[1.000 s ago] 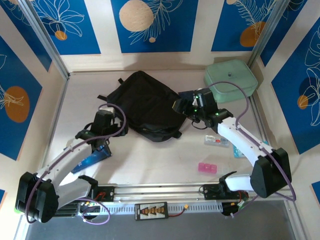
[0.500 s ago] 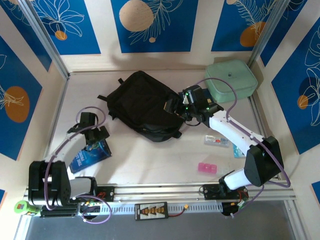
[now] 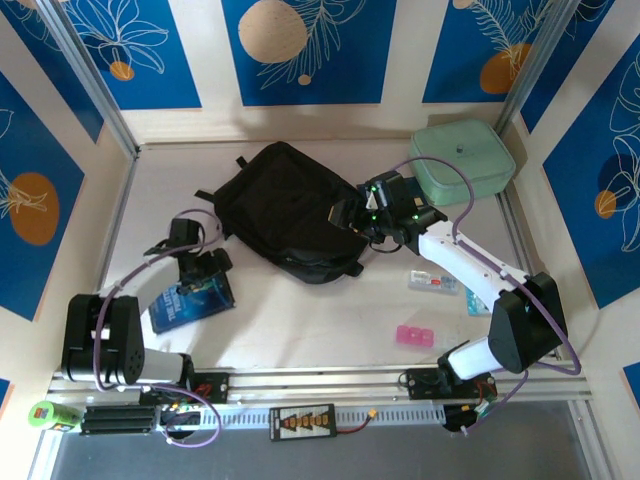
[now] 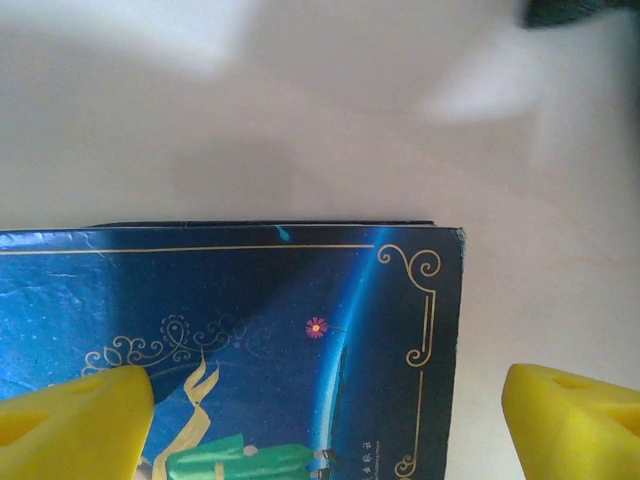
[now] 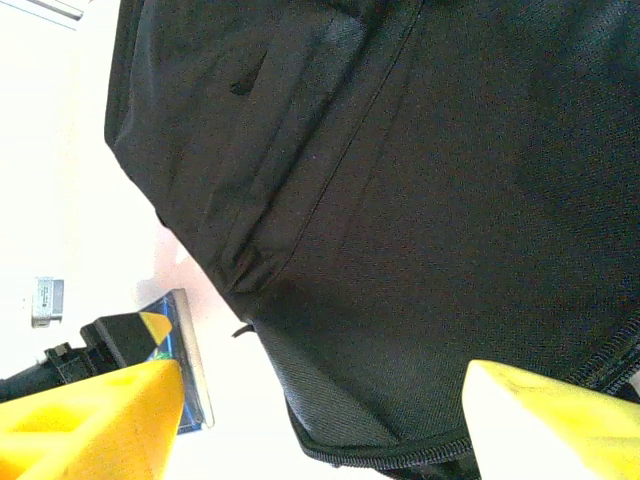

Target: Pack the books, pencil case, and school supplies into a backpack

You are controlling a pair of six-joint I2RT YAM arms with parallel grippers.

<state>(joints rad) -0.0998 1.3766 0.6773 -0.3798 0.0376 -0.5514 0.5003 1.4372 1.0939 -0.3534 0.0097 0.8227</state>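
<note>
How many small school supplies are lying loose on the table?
3. A clear packet lies right of the backpack, a pink block closer to the near edge, and a teal piece partly under the right arm. Others may be hidden inside the backpack.

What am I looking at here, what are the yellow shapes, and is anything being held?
These are two robot arms bolted to a pale table. One picture looks down from above; the other two come from cameras on each wrist, where the yellow shapes are that claw's fingers. The left claw hangs open over a blue illustrated book; the right claw is open at a large black fabric backpack. Neither holds anything. Also lying there: a mint green padded case, a clear flat packet and a small pink block.
</note>
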